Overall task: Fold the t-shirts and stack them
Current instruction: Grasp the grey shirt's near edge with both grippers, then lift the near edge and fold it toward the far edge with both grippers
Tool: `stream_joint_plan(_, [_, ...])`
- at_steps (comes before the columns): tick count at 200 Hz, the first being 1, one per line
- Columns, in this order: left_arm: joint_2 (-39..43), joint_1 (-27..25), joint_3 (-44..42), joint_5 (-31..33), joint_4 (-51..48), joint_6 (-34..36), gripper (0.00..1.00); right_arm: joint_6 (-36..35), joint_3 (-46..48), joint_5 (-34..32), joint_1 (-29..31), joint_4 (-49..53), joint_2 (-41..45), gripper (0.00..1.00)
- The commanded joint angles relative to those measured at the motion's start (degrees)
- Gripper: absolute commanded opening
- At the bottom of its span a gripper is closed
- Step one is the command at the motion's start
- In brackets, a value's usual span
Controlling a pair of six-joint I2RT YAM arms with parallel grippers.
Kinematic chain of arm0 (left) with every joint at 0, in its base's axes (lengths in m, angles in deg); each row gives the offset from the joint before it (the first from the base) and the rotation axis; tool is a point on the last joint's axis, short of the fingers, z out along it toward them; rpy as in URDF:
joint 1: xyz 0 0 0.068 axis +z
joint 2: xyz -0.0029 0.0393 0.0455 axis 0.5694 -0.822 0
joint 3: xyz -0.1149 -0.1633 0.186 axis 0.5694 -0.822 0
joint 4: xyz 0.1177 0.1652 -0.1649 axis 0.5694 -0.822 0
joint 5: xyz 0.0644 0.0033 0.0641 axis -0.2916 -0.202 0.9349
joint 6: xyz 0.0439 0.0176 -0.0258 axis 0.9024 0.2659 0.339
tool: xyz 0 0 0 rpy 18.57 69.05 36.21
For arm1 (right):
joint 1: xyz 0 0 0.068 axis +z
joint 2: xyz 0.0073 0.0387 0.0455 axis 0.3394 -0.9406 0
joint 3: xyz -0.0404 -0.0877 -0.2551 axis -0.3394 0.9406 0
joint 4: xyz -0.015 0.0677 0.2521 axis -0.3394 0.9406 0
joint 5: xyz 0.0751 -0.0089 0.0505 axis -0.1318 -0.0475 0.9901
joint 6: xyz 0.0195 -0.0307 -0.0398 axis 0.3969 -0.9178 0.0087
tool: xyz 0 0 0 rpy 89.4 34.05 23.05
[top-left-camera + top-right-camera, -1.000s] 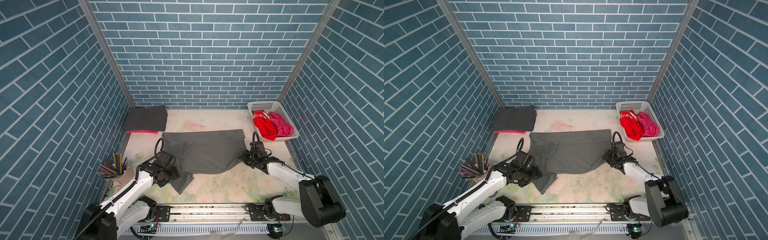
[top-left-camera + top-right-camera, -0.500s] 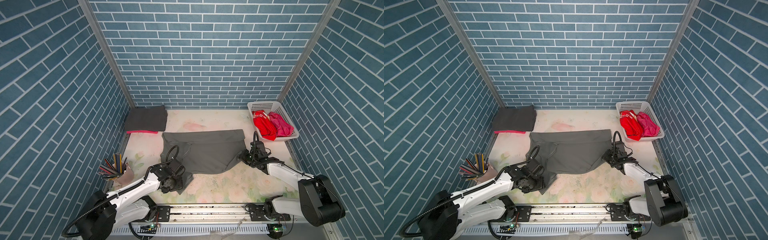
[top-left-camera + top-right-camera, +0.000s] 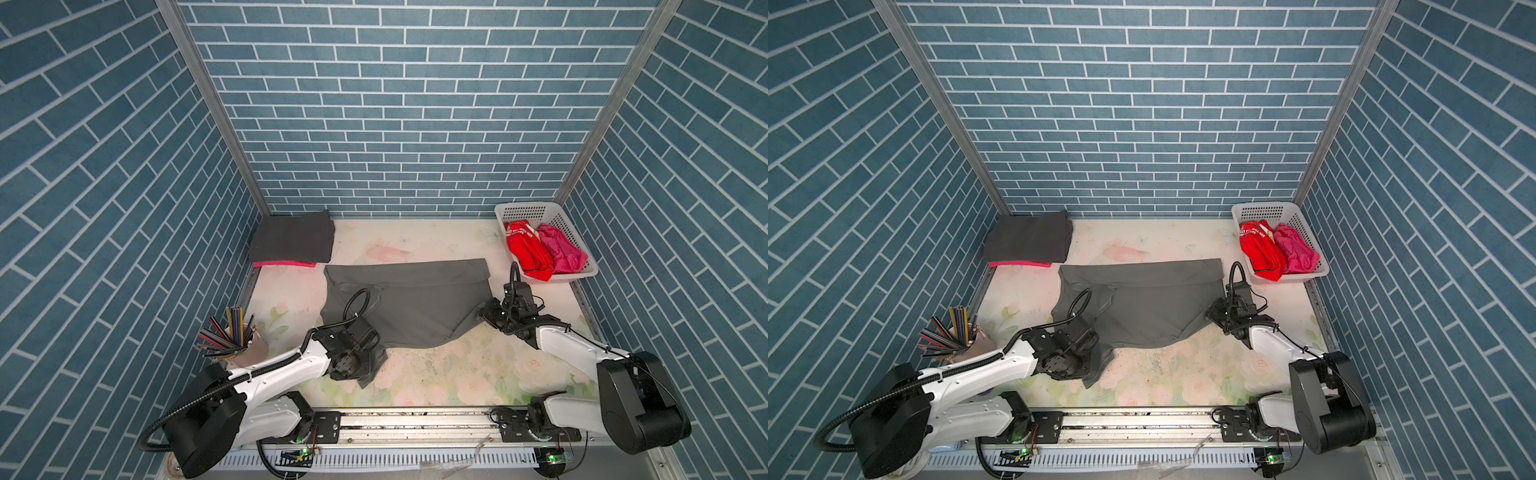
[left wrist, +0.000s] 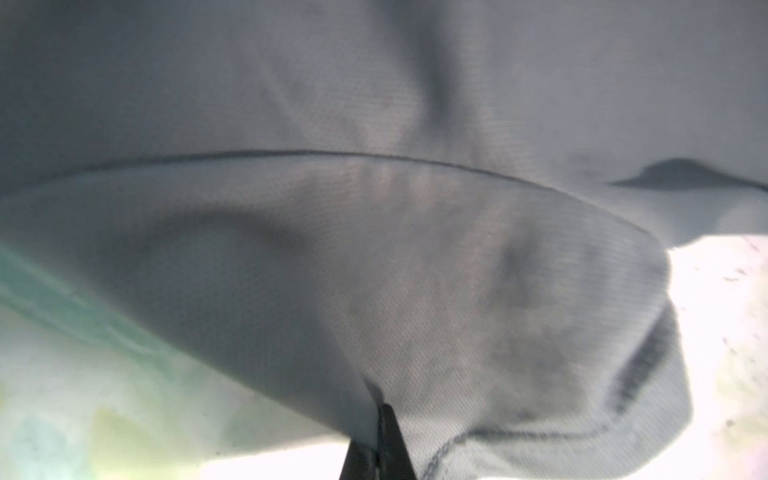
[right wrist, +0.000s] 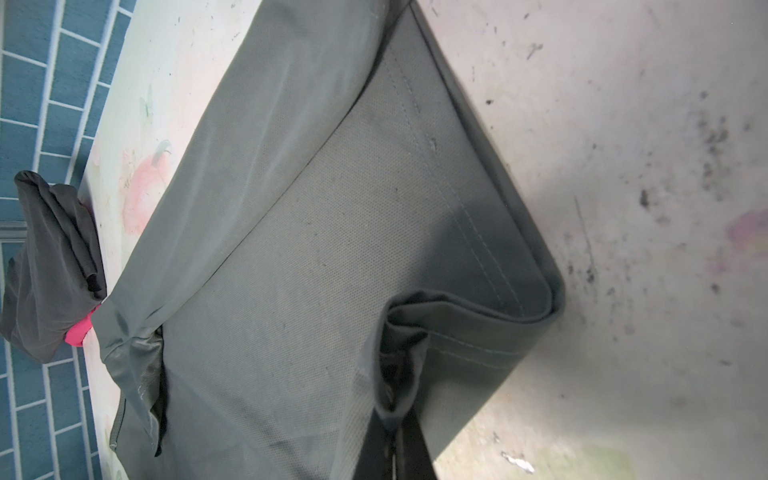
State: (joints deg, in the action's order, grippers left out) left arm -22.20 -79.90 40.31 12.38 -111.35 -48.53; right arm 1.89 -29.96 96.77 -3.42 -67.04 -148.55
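In a top view the large mid-grey knit t-shirt [image 3: 419, 299] lay spread on the floral surface [image 3: 457, 374] beside the white perforated plastic basket [image 3: 528, 206], the left pincer [image 3: 365, 358] at its corner farthest from that basket, the right pincer [image 3: 487, 312] at its nearest hem. The left wrist view showed thin mesh weave pinched in closed jaws — a shallow bite that might slip on lifting. The right wrist view showed the stitched hem bunched in closed jaws; uneven pulls would skew the fold.

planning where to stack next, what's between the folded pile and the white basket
Bare floral tabletop, in both top views; the grey t-shirt lies just in front of it.
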Motion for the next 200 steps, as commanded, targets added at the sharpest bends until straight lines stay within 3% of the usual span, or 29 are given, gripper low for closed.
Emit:
stream_joint_plan(1, [0.26,-0.41,4.91,0.16,-3.37,4.74,0.0,-2.54,0.71,0.24,-0.25,1.02,0.66,0.0])
stream_joint_plan(44, [-4.7,-0.33,14.2,5.01,-12.5,12.14,0.0,-5.29,0.71,0.46,-0.25,3.73,1.24,0.0])
stream_joint_plan(86, [-2.95,2.08,16.87,7.52,-15.46,14.4,0.0,-5.77,3.41,-0.46,-0.25,6.61,4.64,0.0])
stream_joint_plan(142, [2.32,15.9,16.26,-1.01,-15.23,19.84,0.0,-6.03,6.96,-0.67,-0.25,10.14,9.78,0.0])
stream_joint_plan(200, [2.8,20.71,15.47,-6.6,-13.58,21.62,0.0,-8.75,6.41,-2.35,-0.25,12.05,13.05,0.0])
